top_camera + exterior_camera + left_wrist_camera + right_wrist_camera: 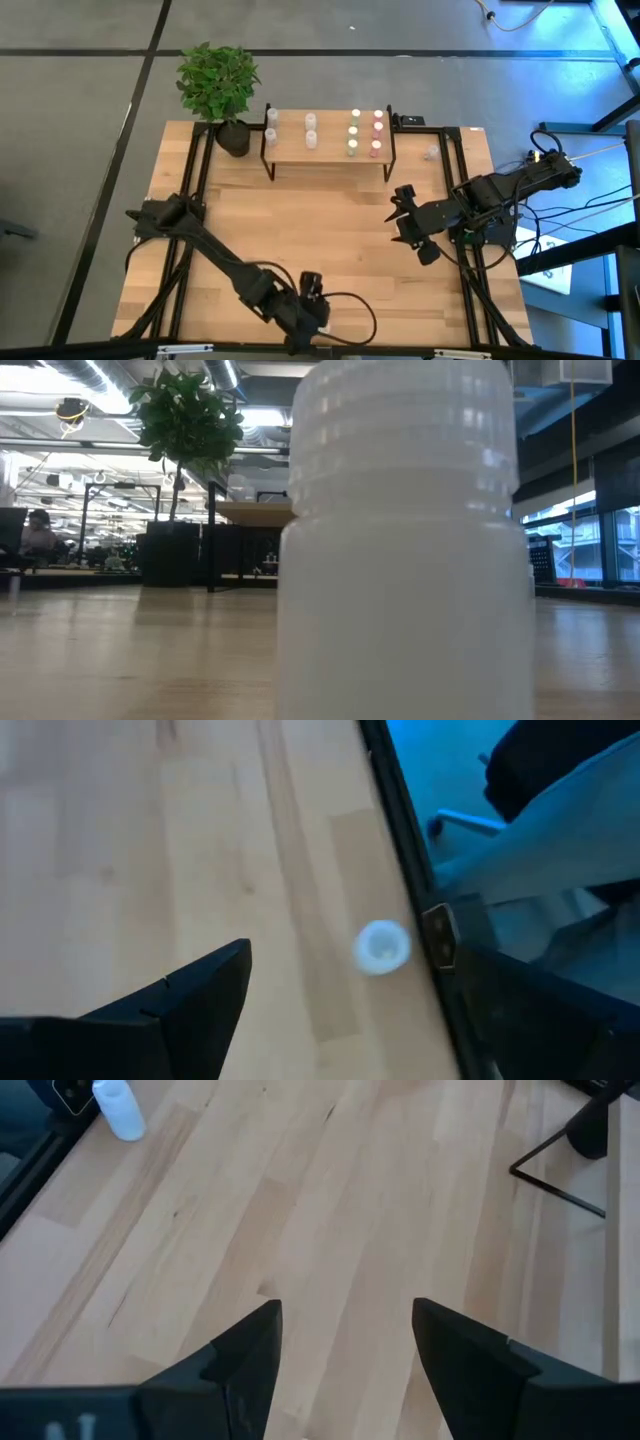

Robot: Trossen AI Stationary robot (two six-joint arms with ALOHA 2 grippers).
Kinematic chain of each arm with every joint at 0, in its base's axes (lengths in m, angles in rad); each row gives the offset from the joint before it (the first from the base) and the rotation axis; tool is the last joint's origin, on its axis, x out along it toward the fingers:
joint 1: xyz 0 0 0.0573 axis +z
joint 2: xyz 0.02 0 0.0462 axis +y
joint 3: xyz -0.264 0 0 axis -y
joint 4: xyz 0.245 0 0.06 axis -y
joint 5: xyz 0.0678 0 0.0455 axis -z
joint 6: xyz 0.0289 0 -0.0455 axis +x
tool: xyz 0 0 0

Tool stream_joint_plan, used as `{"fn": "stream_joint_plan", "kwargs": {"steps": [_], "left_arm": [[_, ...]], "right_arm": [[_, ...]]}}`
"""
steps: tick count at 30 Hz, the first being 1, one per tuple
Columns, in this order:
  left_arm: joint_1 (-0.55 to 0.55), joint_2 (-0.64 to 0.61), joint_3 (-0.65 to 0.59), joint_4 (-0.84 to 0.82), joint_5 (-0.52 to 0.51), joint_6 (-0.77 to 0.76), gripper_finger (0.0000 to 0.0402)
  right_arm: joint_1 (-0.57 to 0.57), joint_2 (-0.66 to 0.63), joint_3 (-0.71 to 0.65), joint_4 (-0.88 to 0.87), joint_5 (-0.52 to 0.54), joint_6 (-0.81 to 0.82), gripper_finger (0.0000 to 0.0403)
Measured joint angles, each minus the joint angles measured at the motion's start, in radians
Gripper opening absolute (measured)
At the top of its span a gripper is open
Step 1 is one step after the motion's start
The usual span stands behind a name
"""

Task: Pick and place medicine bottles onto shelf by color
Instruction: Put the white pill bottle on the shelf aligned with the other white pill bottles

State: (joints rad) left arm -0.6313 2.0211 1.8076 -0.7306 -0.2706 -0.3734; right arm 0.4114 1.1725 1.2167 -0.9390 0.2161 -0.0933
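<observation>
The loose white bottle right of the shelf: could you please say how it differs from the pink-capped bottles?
The all-white bottle sits alone on the wooden tabletop; the three pink-capped whitish bottles stand in a row on the light-wood shelf. Its top is white, theirs pink. Both are small cylinders.

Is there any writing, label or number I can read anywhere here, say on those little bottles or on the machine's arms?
None can be read.
The medicine bottles on the shelf: too small to show any label.
The big white bottle close to the low camera: plain, no print visible.
The right gripper: faint marks on its body, too blurred to read.
</observation>
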Motion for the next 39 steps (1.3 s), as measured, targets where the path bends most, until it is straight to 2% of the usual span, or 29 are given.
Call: {"fn": "stream_joint_plan", "kwargs": {"steps": [8,10,14,20,39], "left_arm": [[-0.002,0.088,0.000,0.080,0.003,-0.089,0.0344],[-0.006,0.105,0.000,0.086,0.003,-0.095,0.0344],[-0.015,0.115,0.000,0.098,0.001,-0.118,0.0344],[-0.019,0.113,0.001,0.099,-0.008,-0.167,0.0344],[-0.033,0.147,0.002,0.092,-0.060,-0.175,0.0344]], "right_arm": [[0.000,0.000,0.000,0.000,-0.001,0.135,0.0227],[0.000,0.000,0.000,-0.003,-0.014,0.114,0.0227],[-0.001,0.000,0.000,0.000,-0.163,-0.040,0.0227],[-0.001,0.000,0.000,0.009,-0.321,-0.071,0.0227],[-0.001,-0.001,0.000,0.015,-0.333,-0.044,0.0227]]}}
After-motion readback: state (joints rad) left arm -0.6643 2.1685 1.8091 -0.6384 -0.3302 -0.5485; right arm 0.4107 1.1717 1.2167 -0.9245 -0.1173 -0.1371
